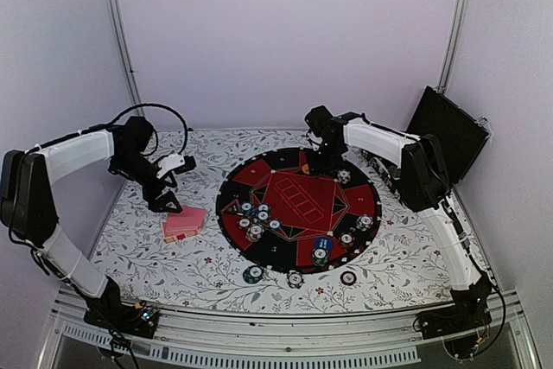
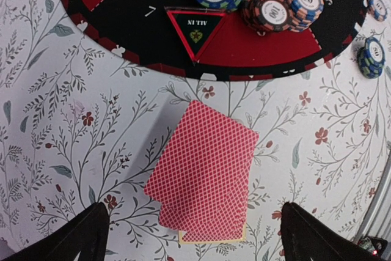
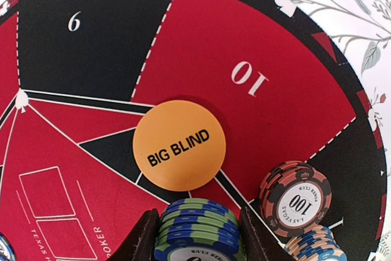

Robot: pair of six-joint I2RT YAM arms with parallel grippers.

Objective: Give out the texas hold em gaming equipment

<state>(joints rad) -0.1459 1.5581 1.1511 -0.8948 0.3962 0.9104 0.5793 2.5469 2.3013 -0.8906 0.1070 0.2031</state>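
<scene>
A fanned stack of red-backed playing cards (image 2: 204, 172) lies on the floral tablecloth left of the round mat (image 1: 294, 200). My left gripper (image 2: 192, 207) hovers over the cards (image 1: 184, 224), open wide, with a finger on each side and nothing held. My right gripper (image 3: 198, 236) is at the mat's far edge (image 1: 333, 162), shut on a stack of blue-and-green poker chips (image 3: 195, 215). Just beyond that stack an orange "BIG BLIND" disc (image 3: 179, 145) lies flat. To the right stands a red-and-black 100 chip stack (image 3: 296, 198).
Several chip stacks (image 1: 255, 218) and a blue disc (image 1: 323, 244) sit on the mat's near half. Three chip piles (image 1: 295, 279) lie off the mat near the front edge. A black hinged case (image 1: 449, 131) stands open at the back right.
</scene>
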